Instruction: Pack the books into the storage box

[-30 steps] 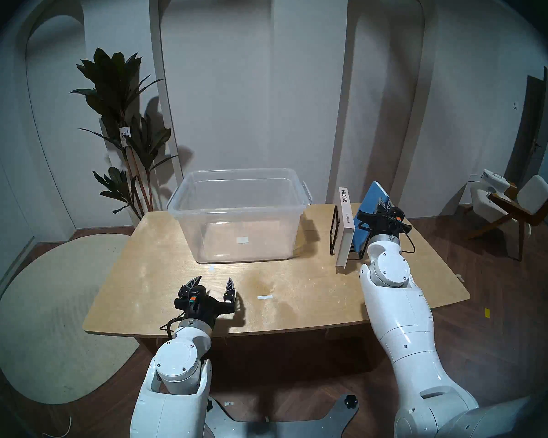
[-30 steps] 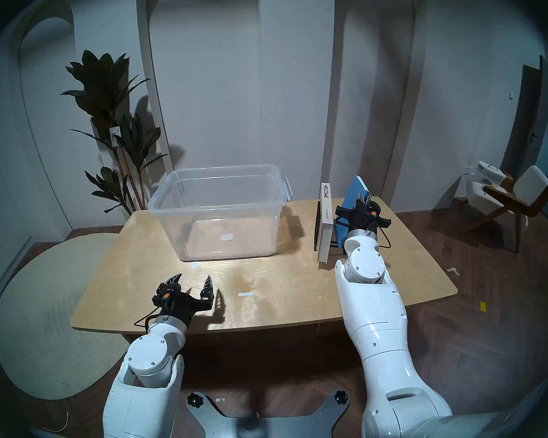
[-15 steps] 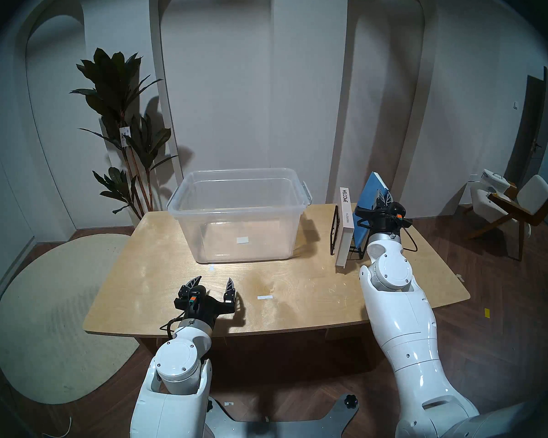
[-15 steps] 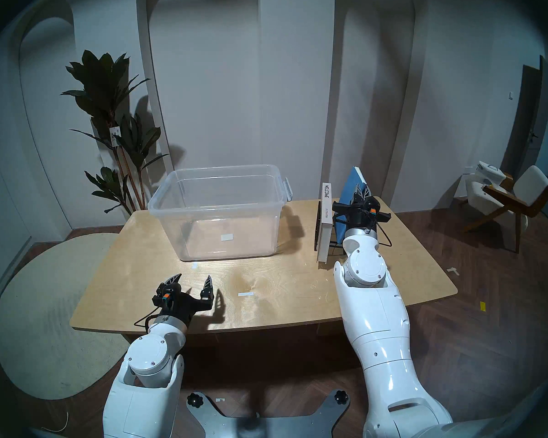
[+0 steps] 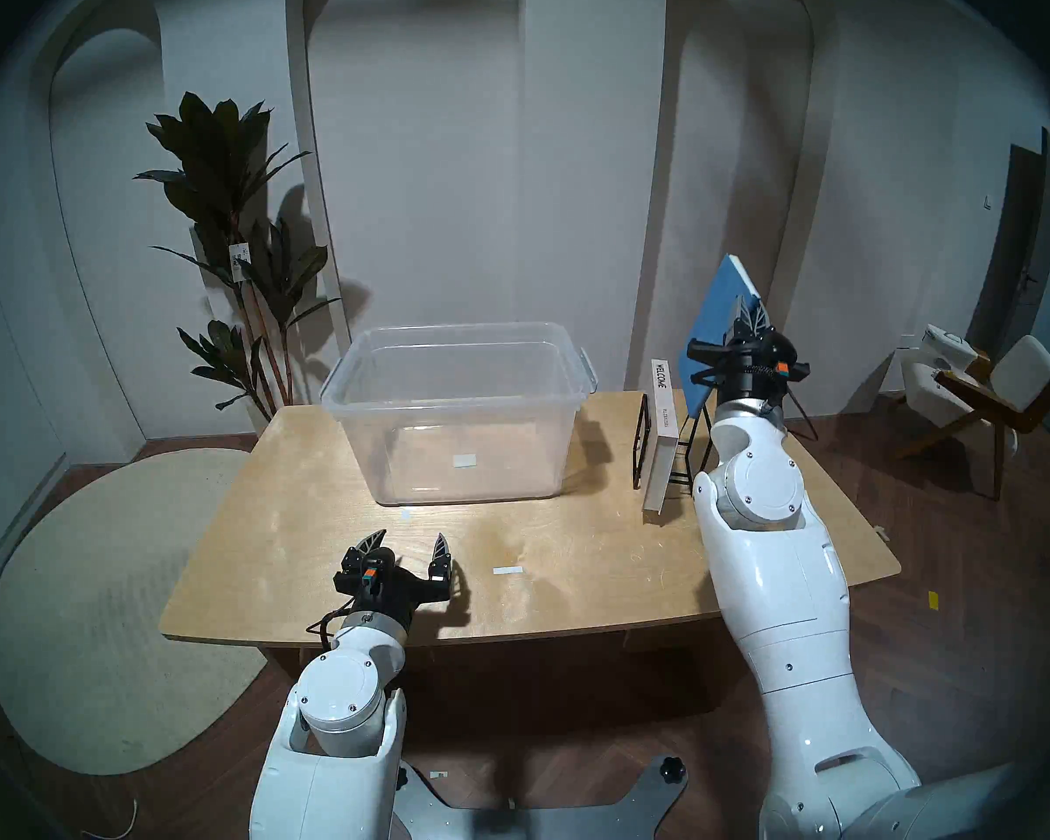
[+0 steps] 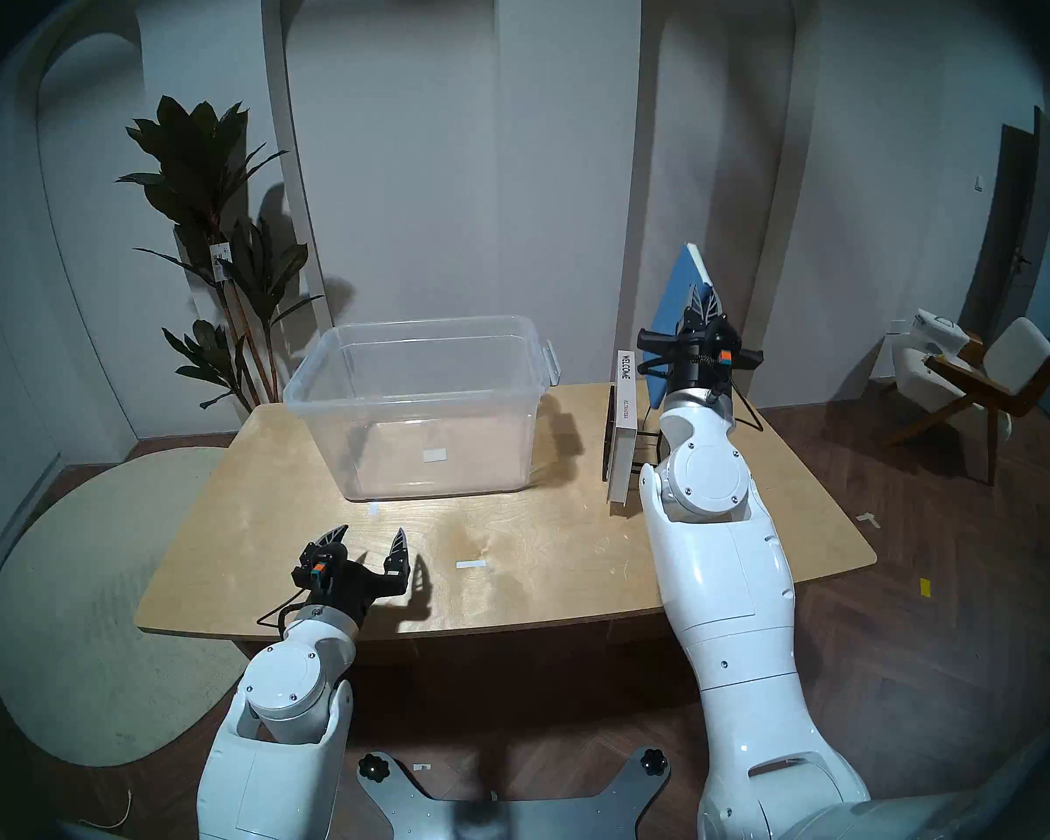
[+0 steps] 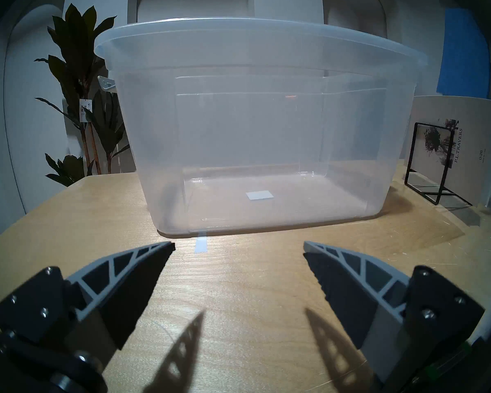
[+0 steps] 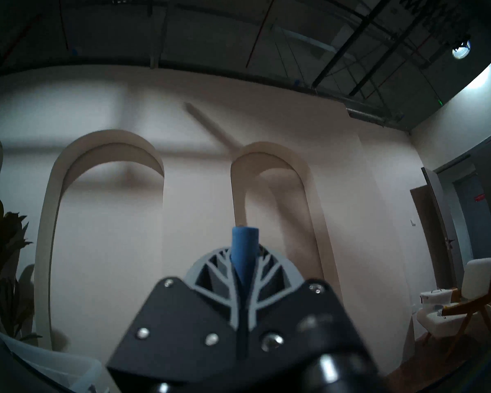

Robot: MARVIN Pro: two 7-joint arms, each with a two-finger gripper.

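Observation:
My right gripper is shut on the thin blue book and holds it tilted in the air above the black wire rack; its spine shows pinched between the fingers in the right wrist view. The white "WELCOME" book stands upright in the rack. The clear storage box sits at the table's back middle, holding no book, and fills the left wrist view. My left gripper hovers open over the table's front, with nothing between its fingers.
The wooden table carries small white tape marks. A tall plant stands behind the table's left corner. A chair is off to the right, and a round rug lies on the floor at left.
My right arm has lifted the blue book higher. The left arm has not moved.

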